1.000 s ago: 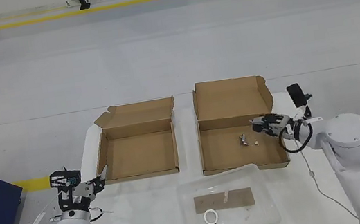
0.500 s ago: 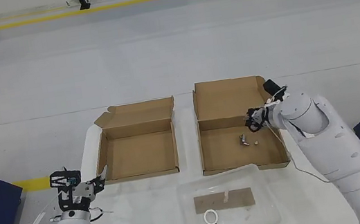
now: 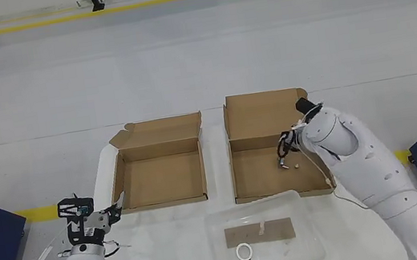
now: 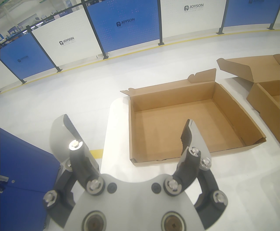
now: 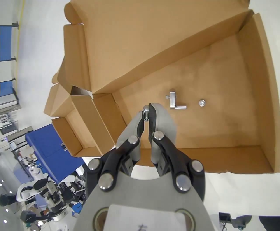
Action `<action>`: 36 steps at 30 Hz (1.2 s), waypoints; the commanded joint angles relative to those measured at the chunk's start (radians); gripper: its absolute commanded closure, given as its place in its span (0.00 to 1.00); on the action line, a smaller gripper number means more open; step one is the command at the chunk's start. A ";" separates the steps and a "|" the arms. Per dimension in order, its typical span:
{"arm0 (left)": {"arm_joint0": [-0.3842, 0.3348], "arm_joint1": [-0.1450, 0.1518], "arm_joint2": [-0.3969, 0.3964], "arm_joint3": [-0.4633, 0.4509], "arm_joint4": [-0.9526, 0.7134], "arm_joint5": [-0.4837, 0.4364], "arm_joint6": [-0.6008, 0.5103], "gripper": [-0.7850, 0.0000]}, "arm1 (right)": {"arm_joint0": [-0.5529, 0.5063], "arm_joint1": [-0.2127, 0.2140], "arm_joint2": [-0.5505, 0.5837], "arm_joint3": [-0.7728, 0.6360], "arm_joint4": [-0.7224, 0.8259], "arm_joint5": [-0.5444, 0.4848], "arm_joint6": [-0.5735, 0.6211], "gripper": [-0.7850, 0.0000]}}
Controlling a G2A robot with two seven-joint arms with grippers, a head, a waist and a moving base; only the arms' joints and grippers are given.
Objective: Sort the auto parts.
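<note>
Auto parts, top view: a small silver L-shaped metal bracket (image 3: 281,163) and a small silver nut (image 3: 297,166) lie inside the right brown cardboard box (image 3: 263,118). A white plastic ring (image 3: 244,251) sits in the clear plastic tray (image 3: 292,253) just in front of that box. The right gripper (image 3: 283,148) hangs over that box.

Left wrist view: the left gripper (image 4: 127,121) is spread wide, holding nothing. A second brown cardboard box (image 4: 164,122) stands beside the right box.

Right wrist view: the right gripper pinches a small silver threaded bolt (image 5: 146,109) above the right box's floor, near the bracket.

Judged partly sorted: the bolt drop and the ring are left.
</note>
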 commanded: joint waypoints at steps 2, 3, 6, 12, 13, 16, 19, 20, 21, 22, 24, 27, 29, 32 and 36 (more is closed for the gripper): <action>0.000 0.000 0.000 0.000 0.000 0.000 0.000 0.00 | 0.049 -0.022 -0.065 0.072 0.005 0.009 -0.005 1.00; 0.000 0.000 0.000 0.000 0.000 0.000 0.000 0.00 | 0.063 -0.030 -0.083 0.095 0.016 0.008 -0.007 1.00; 0.000 0.000 0.000 0.000 0.000 0.000 0.000 0.00 | 0.097 -0.053 -0.129 0.165 0.044 0.004 -0.017 1.00; 0.000 0.000 0.000 0.000 0.000 0.000 0.000 0.00 | 0.126 -0.077 -0.170 0.237 0.066 0.008 -0.035 1.00; 0.000 0.000 0.000 0.000 0.000 0.000 0.000 0.00 | 0.126 -0.077 -0.170 0.237 0.066 0.008 -0.035 1.00; 0.000 0.000 0.000 0.000 0.000 0.000 0.000 0.00 | 0.126 -0.077 -0.170 0.237 0.066 0.008 -0.035 1.00; 0.000 0.000 0.000 0.000 0.000 0.000 0.000 0.00 | 0.109 -0.080 -0.181 0.243 0.064 -0.021 -0.049 1.00; 0.000 0.000 0.000 0.000 0.000 0.000 0.000 0.00 | 0.110 -0.083 -0.192 0.250 0.055 -0.023 -0.053 1.00; 0.000 0.000 0.000 0.000 0.000 0.000 0.000 0.00 | 0.114 -0.087 -0.203 0.256 0.052 -0.022 -0.052 1.00; 0.000 0.000 0.000 0.000 0.000 0.000 0.000 0.00 | 0.118 -0.092 -0.212 0.262 0.058 -0.028 -0.045 1.00; 0.000 0.000 0.000 0.000 0.000 0.000 0.000 0.00 | 0.130 -0.102 -0.233 0.284 0.056 -0.033 -0.046 1.00; 0.000 0.000 0.000 0.000 0.000 0.000 0.000 0.00 | 0.151 -0.119 -0.259 0.319 0.063 -0.039 -0.047 1.00; 0.000 0.000 0.000 0.000 0.000 0.000 0.000 0.00 | 0.165 -0.130 -0.274 0.346 0.068 -0.046 -0.046 1.00; 0.000 0.000 0.000 0.000 0.000 0.000 0.000 0.00 | 0.185 -0.146 -0.295 0.384 0.068 -0.043 -0.054 1.00; 0.000 0.000 0.000 0.000 0.000 0.000 0.000 0.00 | 0.204 -0.165 -0.314 0.433 0.076 -0.049 -0.062 1.00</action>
